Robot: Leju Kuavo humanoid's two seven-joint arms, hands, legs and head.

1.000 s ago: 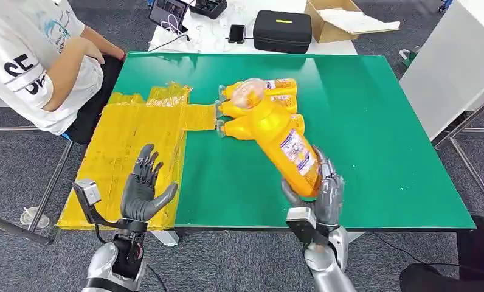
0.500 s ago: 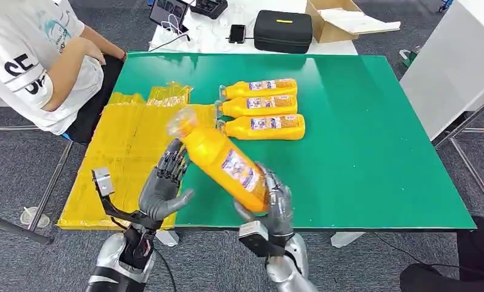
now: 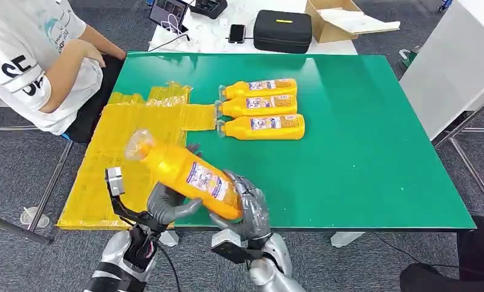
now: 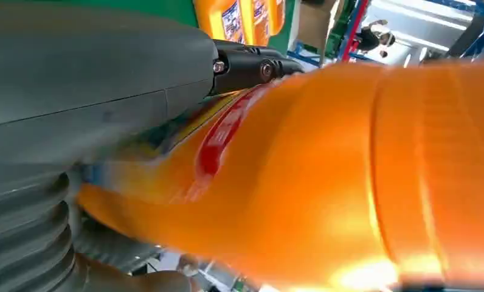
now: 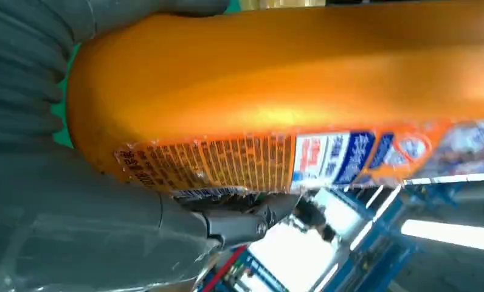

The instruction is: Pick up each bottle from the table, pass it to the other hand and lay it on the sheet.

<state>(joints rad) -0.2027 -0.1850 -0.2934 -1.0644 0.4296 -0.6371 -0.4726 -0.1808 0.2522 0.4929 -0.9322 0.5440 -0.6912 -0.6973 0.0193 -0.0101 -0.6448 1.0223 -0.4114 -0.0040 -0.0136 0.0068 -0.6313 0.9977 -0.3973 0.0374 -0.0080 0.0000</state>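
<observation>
My right hand (image 3: pixel 247 210) grips the base of an orange bottle (image 3: pixel 188 176) with a blue and white label, held tilted above the table's near edge, cap toward the yellow sheet (image 3: pixel 124 137). My left hand (image 3: pixel 168 204) lies against the bottle's middle, fingers still stretched up behind it and thumb underneath. In the left wrist view the bottle (image 4: pixel 349 182) presses close to the palm (image 4: pixel 93 73). In the right wrist view the hand (image 5: pixel 63 225) wraps the bottle's (image 5: pixel 288 91) base. Three more orange bottles (image 3: pixel 261 106) lie side by side on the green table (image 3: pixel 361 134).
The sheet covers the table's left part and hangs over its left edge. A person (image 3: pixel 39 55) sits at the far left corner. Behind the table stand a black case (image 3: pixel 282 30) and a cardboard box (image 3: pixel 343 18).
My right hand has carried the bottle leftward from the table's right middle to the near left. My left hand has risen and come against the bottle's middle.
</observation>
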